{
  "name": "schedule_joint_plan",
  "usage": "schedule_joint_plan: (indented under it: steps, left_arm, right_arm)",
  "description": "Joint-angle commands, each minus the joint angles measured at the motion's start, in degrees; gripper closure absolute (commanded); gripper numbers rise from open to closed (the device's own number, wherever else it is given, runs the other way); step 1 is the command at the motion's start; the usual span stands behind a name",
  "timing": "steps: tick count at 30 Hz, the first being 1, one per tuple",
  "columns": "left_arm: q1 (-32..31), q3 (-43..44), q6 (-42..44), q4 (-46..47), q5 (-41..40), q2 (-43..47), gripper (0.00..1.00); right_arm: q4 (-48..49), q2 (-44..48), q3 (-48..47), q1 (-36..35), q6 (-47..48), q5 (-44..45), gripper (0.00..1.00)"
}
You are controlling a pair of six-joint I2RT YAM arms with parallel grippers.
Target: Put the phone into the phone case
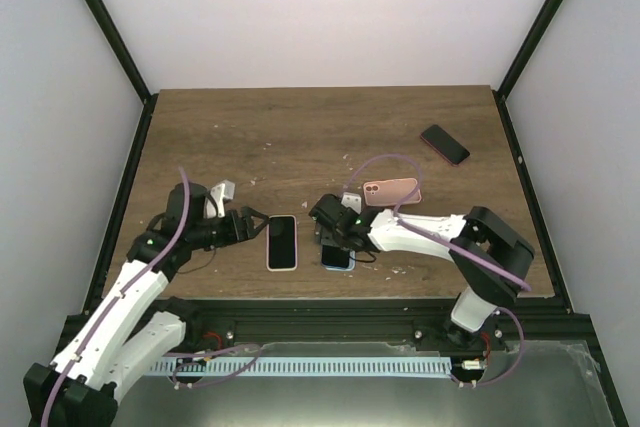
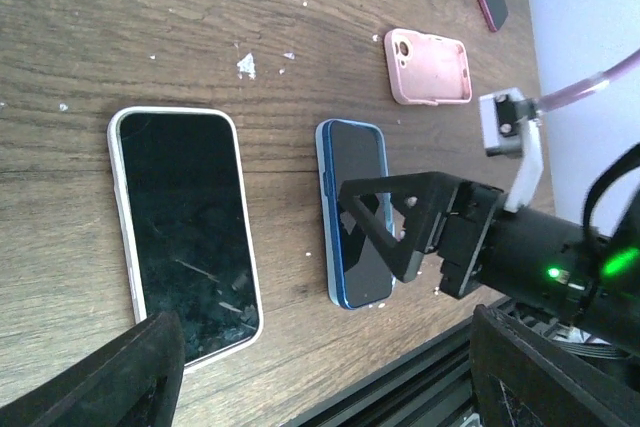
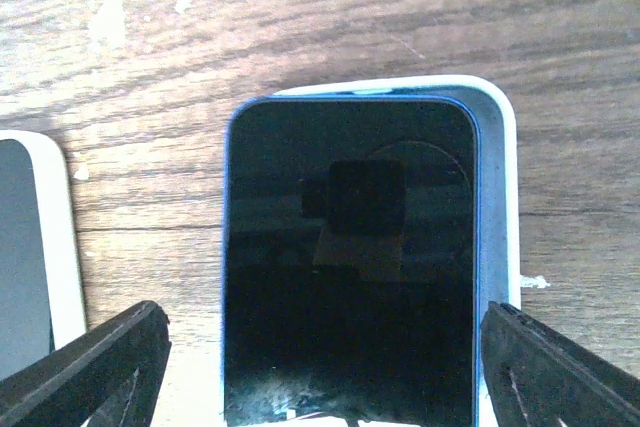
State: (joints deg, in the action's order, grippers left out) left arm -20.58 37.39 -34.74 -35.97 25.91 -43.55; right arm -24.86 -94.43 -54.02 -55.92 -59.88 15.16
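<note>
A blue phone point(image 3: 345, 277) lies screen up near the table's front edge, partly inside a pale light-blue case point(image 3: 495, 197) whose rim shows along its top and right side. My right gripper point(image 3: 320, 387) is open, low over the phone, with one finger on each side of it. The phone point(image 1: 337, 258) and the right gripper point(image 1: 335, 237) also show in the top view. My left gripper point(image 1: 258, 228) is open and empty, just left of a white-rimmed phone point(image 1: 282, 242) with a scratched screen point(image 2: 185, 237).
An empty pink case point(image 1: 391, 191) lies behind the right gripper. A dark red phone point(image 1: 445, 144) lies at the back right. The table's front edge and a black rail point(image 2: 400, 387) run close below the phones. White crumbs are scattered on the wood.
</note>
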Motion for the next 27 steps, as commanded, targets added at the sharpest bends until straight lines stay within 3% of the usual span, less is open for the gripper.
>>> schedule_joint_plan:
  steps: [1, 10, 15, 27]
  left_arm:
    - [-0.6, -0.6, -0.9, 2.6, 1.1, -1.8, 0.21]
    - [-2.2, -2.0, -4.1, 8.0, 2.7, -6.5, 0.3]
    - [-7.8, -3.2, -7.5, 12.8, 0.4, -10.9, 0.35]
    - [-19.2, -1.7, -13.2, 24.7, -0.8, -27.0, 0.47]
  right_arm:
    - [0.6, 2.9, -1.0, -0.1, 4.6, 1.3, 0.14]
    - [3.2, 8.2, 5.1, 1.4, 8.3, -0.9, 0.2]
    - [6.4, 13.8, 10.5, 4.2, 9.5, -4.6, 0.37]
    - [11.6, 17.6, 18.5, 8.9, 10.4, -10.7, 0.64]
